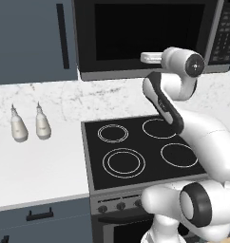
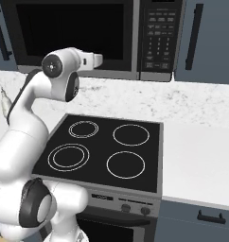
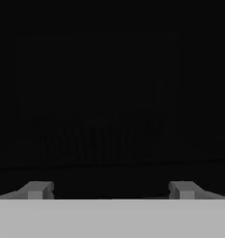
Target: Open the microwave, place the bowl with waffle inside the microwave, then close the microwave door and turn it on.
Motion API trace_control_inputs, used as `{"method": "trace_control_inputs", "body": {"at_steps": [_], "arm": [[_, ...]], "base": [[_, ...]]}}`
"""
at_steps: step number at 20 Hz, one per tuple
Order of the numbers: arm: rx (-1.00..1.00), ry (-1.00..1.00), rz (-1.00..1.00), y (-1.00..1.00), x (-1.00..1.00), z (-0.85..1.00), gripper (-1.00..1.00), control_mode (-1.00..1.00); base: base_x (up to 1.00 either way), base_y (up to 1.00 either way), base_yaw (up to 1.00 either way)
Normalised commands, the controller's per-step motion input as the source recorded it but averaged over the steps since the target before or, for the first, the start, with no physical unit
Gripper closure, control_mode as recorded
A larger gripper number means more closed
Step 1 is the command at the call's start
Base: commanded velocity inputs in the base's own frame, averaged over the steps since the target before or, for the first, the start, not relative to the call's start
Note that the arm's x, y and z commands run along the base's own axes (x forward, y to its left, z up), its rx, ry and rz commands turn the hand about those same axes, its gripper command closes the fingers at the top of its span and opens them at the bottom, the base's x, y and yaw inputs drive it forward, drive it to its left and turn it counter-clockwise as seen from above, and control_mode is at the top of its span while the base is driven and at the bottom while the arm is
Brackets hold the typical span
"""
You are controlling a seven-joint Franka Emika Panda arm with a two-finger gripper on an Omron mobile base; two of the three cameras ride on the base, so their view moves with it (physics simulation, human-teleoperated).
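**Hand up against the microwave front, with the view ahead nearly black**

Your hand point(image 3: 109, 188) is spread wide and holds nothing; its two tips stand far apart at the bottom of the hand view. It is raised in front of the microwave point(image 1: 145, 38), level with the lower edge of the microwave door point(image 2: 69, 33), which looks shut in both base views.

In the hand view you can faintly make out pale ribbed stripes in the dark, which may be the bowl point(image 3: 98, 139). I cannot tell whether it sits behind the glass or elsewhere, and the waffle cannot be made out.

What could go wrong:
- The dark view gives you little to judge depth by, so you could drive the tips into the glass.
- If the door is shut and you push forward, nothing will open.
- A sideways drift could brush the keypad point(image 2: 158, 35) and start it early.

Count: one microwave, one door, one keypad, one possible bowl, four burner rings on the stovetop point(image 1: 140, 147), two white bottles point(image 1: 29, 124) on the surface point(image 1: 36, 166).
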Motion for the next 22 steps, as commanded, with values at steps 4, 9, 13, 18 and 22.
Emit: {"method": "trace_control_inputs", "body": {"at_steps": [4, 9, 13, 18, 22], "arm": [[0.00, 0.00, 0.00, -0.65, -0.94, 0.33, -1.00, -1.00], [0.00, 0.00, 0.00, -0.80, -1.00, 0.08, -1.00, -1.00], [0.00, 0.00, 0.00, -0.87, -0.90, 0.00, -1.00, -1.00], [0.00, 0.00, 0.00, -0.85, -0.32, 0.00, -1.00, -1.00], [0.00, -0.01, 0.00, -0.82, -0.09, -0.01, -1.00, -1.00]], "base": [[0.00, 0.00, 0.00], [0.00, 0.00, 0.00], [0.00, 0.00, 0.00], [0.00, 0.00, 0.00], [0.00, 0.00, 0.00]]}}
